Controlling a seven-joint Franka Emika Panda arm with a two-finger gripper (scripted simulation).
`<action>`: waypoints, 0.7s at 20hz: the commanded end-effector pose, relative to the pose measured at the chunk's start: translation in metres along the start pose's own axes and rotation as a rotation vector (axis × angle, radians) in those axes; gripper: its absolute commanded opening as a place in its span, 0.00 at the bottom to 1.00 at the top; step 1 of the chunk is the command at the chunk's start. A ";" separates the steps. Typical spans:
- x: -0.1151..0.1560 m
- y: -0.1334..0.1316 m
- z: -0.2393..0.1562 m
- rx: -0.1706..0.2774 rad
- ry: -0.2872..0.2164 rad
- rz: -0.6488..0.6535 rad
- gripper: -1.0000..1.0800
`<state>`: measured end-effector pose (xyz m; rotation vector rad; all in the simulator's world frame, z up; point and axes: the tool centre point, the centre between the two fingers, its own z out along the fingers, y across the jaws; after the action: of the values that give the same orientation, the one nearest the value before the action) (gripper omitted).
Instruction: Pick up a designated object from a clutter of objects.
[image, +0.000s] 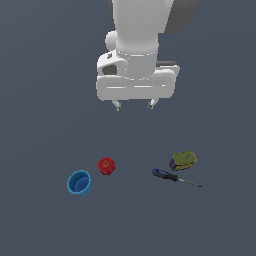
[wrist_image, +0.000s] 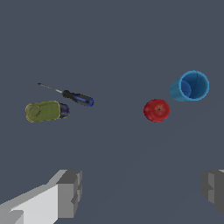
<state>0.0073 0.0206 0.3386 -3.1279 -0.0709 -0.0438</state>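
You are looking at a single flat ground surface (image: 45, 100) that fills the exterior view from edge to edge. It is a uniform dark slate grey with a bluish cast, matte, with no seams, tiles, markings or texture you could use as a reference. The wrist view shows you the same plain grey floor. You will find no walls, furniture or windows in either view. Lighting is soft and even; you see only faint shading on the ground and no sharp shadows.
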 end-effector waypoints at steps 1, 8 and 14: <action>0.000 0.000 0.000 0.000 0.000 0.000 0.96; -0.003 0.022 0.006 0.004 -0.011 0.064 0.96; -0.005 0.028 0.007 0.006 -0.014 0.085 0.96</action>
<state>0.0041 -0.0083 0.3308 -3.1220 0.0621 -0.0206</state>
